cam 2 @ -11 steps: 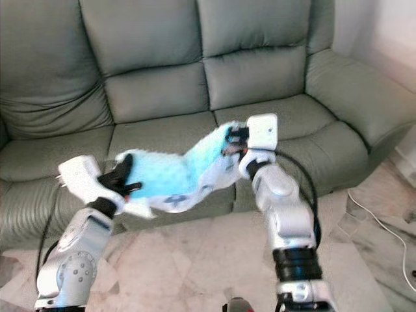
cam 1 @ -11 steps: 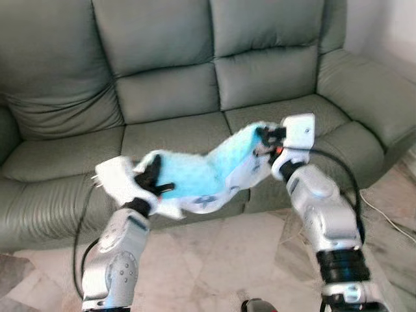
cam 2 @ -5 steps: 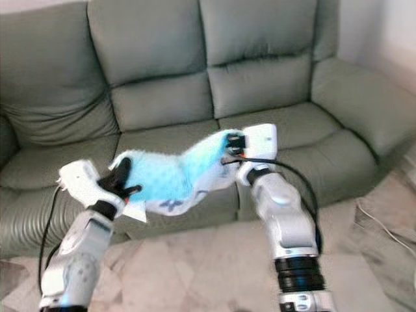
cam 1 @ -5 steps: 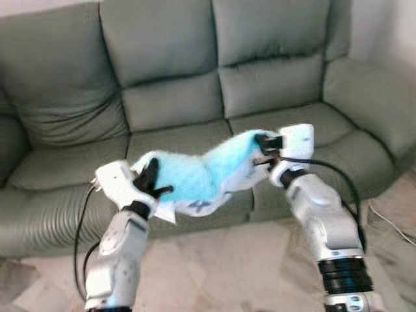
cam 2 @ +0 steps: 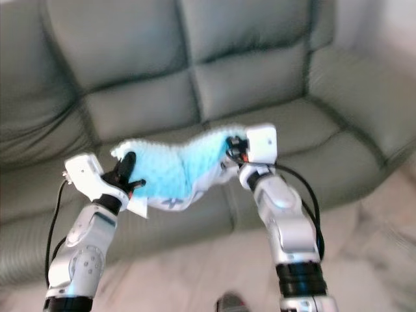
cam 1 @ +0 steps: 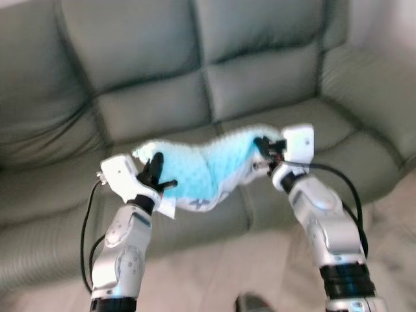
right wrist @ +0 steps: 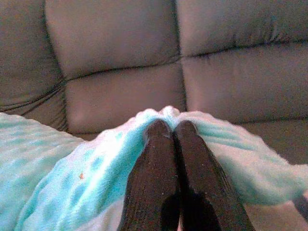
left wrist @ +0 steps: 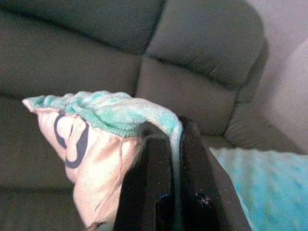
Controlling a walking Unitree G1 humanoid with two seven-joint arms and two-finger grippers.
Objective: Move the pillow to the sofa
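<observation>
One pillow [cam 1: 208,169], turquoise on its fuzzy upper face and white with a dark printed mark underneath, hung in the air between two tools. One grey-green sofa [cam 1: 156,78] stood behind it, with three seat cushions and three back cushions in view.

The pillow sagged in its middle and was held above the front edge of the sofa's middle seat cushion, not touching it. The seat cushions beneath and behind it lay bare, and a pale marble floor [cam 1: 214,279] ran along the sofa's front edge.

The left tool [cam 1: 156,177] had its two black fingers [left wrist: 154,187] pressed together on the pillow's left corner, with a thin fold of fabric pinched between them. The right tool [cam 1: 265,148] was likewise closed on the pillow's right edge, its fingers [right wrist: 159,168] side by side with turquoise fabric bunched around them. Both silver arms were raised and bent at the elbows, the forearms angled inward toward each other, the right tool a little higher than the left.
</observation>
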